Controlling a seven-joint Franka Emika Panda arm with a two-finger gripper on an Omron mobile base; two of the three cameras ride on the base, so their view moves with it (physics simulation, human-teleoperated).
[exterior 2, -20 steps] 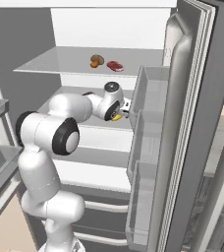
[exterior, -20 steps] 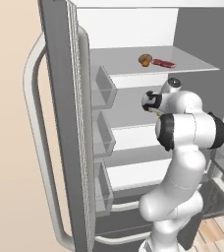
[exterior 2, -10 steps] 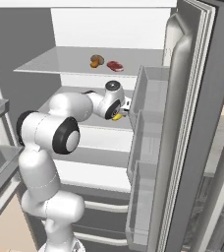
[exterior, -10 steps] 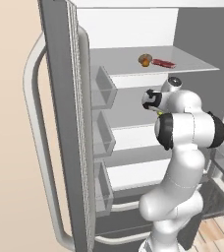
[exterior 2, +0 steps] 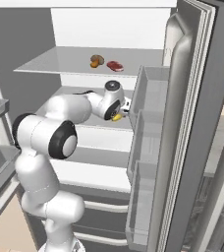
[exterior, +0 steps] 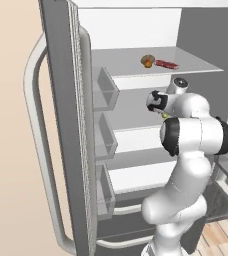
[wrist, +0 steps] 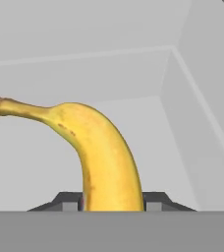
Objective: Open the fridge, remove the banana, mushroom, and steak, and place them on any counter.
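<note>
Holding the banana: we are gripping the banana [wrist: 101,157] between our fingertips [wrist: 155,199], which are showing as small dark pads on either side of its lower end.
Banana's long axis: it is running away from the gripper [wrist: 113,202], rising from the jaws and curving over to the left of the hand view, ending in a dark stem tip.
Banana's place: it is sitting inside the fridge [exterior: 136,100], just above the middle shelf; in the right base view a bit of yellow is peeking out under our hand [exterior 2: 117,117].
Gripper state: the jaws are closed against the fruit, touching it on both sides.
Way out: we are judging that the coming move is a straight pull back toward the base, since the right door's bins are standing just beside the hand.
Remaining items: the mushroom [exterior 2: 97,61] and the steak [exterior 2: 115,66] are lying side by side on the upper shelf, above the gripper.
Counter: we are not seeing it clearly here.
</note>
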